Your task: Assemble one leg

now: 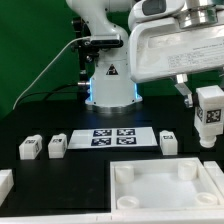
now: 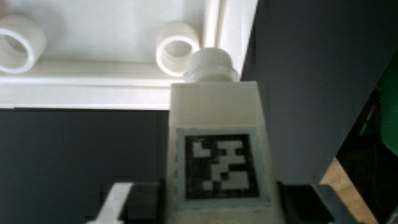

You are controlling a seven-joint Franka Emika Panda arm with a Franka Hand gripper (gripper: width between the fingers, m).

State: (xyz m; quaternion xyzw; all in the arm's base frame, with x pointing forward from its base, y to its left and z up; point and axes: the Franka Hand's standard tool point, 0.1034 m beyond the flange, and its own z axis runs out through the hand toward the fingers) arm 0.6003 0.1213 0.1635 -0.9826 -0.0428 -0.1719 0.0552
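The leg (image 2: 217, 110) looks like smooth, matt white plastic, with a flat black-and-white printed marker (image 2: 219, 163) on one face. The large square piece (image 1: 155, 190) has the same matt white plastic look. The table (image 1: 40, 120) is a dull, even black.

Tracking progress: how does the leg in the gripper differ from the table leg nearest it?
The held leg hangs above the table, clamped in the gripper; the nearest table leg rests free beside the marker board. The held leg's marker faces the exterior camera; the table leg's is unclear. Both are small white blocks.
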